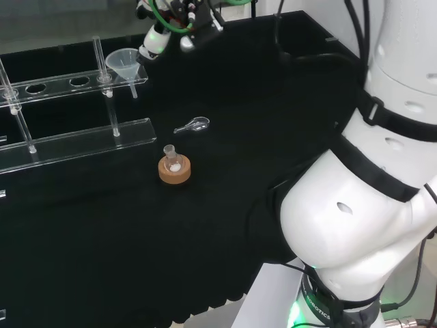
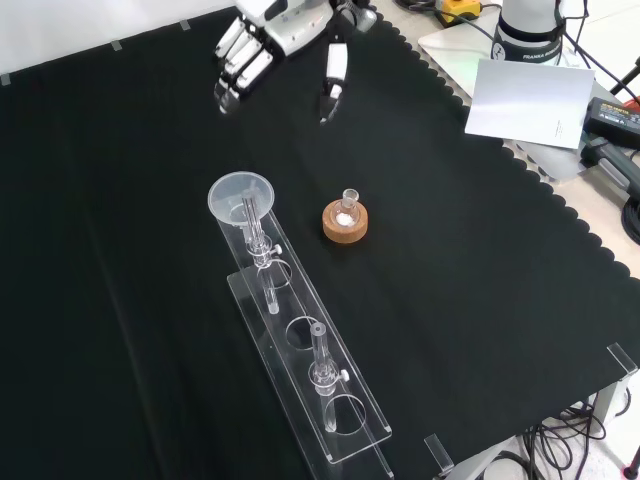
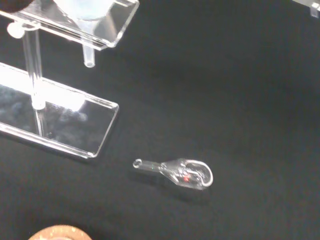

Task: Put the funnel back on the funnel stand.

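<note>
The funnel (image 2: 241, 196) is sitting upright in the stand (image 2: 305, 345), below the spread, empty robot hand (image 2: 262, 40) at the front view's top.

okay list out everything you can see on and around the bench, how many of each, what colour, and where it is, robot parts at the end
funnel: one, clear, seated in the end hole of the funnel stand nearest the hand.
funnel stand: one, clear, two-tier rack with holes, left of centre in the front view.
small flask: one, clear, upright in the cork ring.
cork ring: one, tan, mid-cloth, right of the stand in the front view.
small glass piece: one, clear, bulb with a neck, lying on its side on the cloth.
cloth: one, black, covers the bench.
paper sheet: one, white, off the cloth at the front view's upper right.
arm links: white, head view's right.
hand: one, black and white, fingers relaxed, empty, above the cloth beyond the funnel.
</note>
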You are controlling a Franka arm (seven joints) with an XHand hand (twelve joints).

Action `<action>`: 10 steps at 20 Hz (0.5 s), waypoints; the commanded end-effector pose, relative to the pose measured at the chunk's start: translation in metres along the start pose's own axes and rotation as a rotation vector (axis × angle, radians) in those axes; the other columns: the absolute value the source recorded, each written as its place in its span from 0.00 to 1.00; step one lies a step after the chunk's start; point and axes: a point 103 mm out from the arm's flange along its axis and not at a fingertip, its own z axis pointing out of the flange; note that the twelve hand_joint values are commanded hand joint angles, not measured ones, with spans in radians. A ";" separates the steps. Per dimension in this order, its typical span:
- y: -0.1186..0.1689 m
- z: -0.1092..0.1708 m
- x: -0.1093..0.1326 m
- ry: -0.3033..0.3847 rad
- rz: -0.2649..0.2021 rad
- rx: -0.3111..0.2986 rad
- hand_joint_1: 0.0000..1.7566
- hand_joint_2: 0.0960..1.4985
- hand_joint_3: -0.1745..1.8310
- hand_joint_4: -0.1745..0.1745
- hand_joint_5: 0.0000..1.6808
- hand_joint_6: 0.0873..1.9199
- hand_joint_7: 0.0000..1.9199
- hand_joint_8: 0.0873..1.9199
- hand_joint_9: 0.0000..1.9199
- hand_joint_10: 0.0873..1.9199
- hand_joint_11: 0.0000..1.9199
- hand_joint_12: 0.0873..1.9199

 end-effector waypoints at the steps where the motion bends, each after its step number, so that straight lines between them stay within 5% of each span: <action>1: -0.030 0.008 -0.020 0.071 0.083 -0.013 0.34 0.44 0.21 0.45 0.16 0.00 0.10 0.31 0.25 0.30 0.21 0.71; 10: -0.059 0.026 -0.041 0.155 0.154 -0.007 0.35 0.44 0.21 0.44 0.17 0.00 0.11 0.32 0.26 0.30 0.21 0.71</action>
